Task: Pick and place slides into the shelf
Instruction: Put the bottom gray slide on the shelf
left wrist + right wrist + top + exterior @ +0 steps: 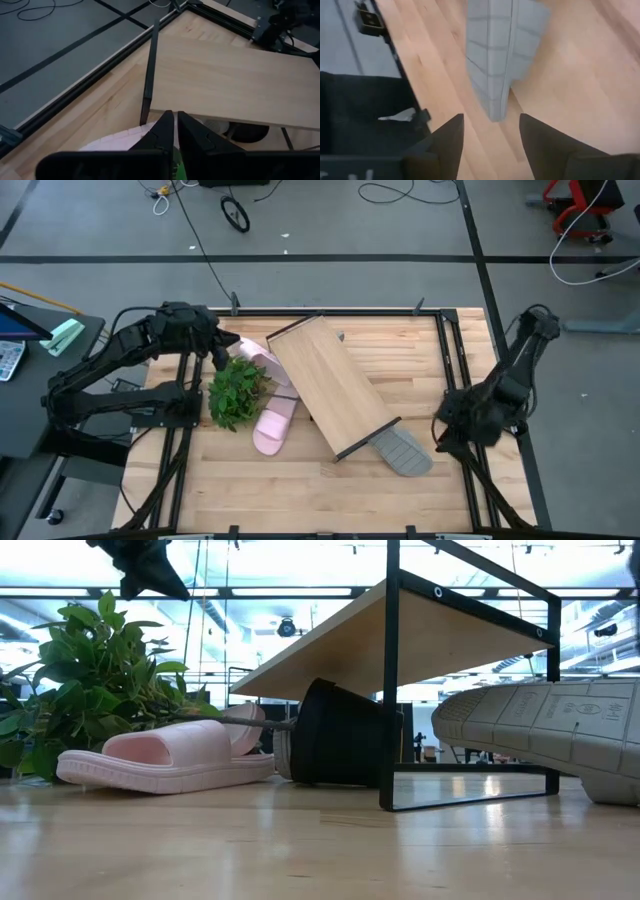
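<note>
The light-wood shelf board with thin dark metal end frames [332,384] lies diagonally across the middle of the pale wooden tabletop [300,490], one end toward the far edge, the other toward the near right. Nothing rests on top of the board. In the low view the board is raised and tilted on its frame [390,680], and a black round pot [335,735] lies on its side beneath it.

A grey ribbed slide sandal [404,450] lies sole-up on the table, just beside the shelf's near-right end frame and partly under it. One light pink slide sandal [272,427] lies on the table at the shelf's left side, toward the left half of the table. A second pink slide [262,360] lies farther back, partly covered by the green leafy plant [236,390] and the shelf edge. Part of another grey slide can be made out beneath the board.

Left gripper [175,131]: raised above the plant near the far-left part of the table, fingers pressed nearly together, nothing visible between them.

Right gripper [490,131]: near the table's right edge, pointed at the grey slide's ribbed sole [495,60], fingers spread apart, clear of the slide, holding nothing.
</note>
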